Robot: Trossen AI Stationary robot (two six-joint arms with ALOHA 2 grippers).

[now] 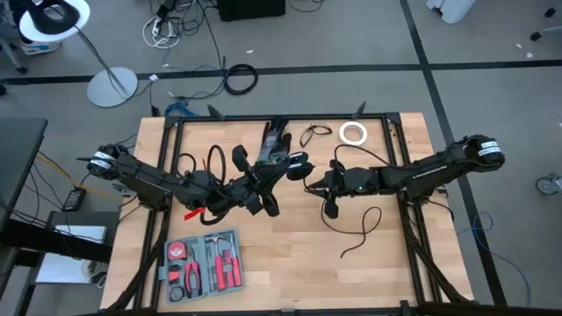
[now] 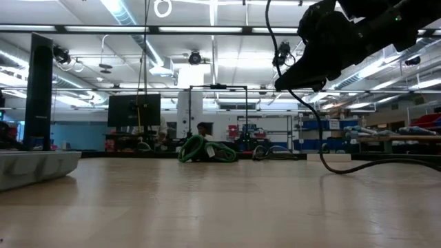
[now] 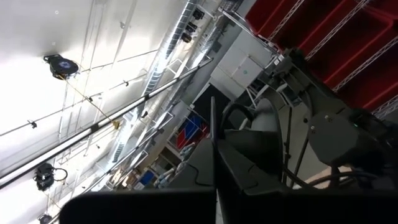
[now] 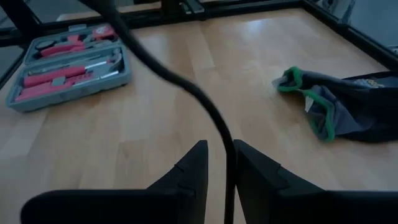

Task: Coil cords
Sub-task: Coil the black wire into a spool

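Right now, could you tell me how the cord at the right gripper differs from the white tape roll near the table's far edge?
The cord is thin and black; the white tape roll is a pale, flat ring. The cord is at the right gripper's part-open fingers, lifted at that end and trailing loose to the table; the white tape roll lies untouched. The cord runs in an open, wandering curve; the white tape roll is a closed circle. Both are on the right arm's side.

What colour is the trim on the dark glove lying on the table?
Green, clearest on the glove in the right wrist view.
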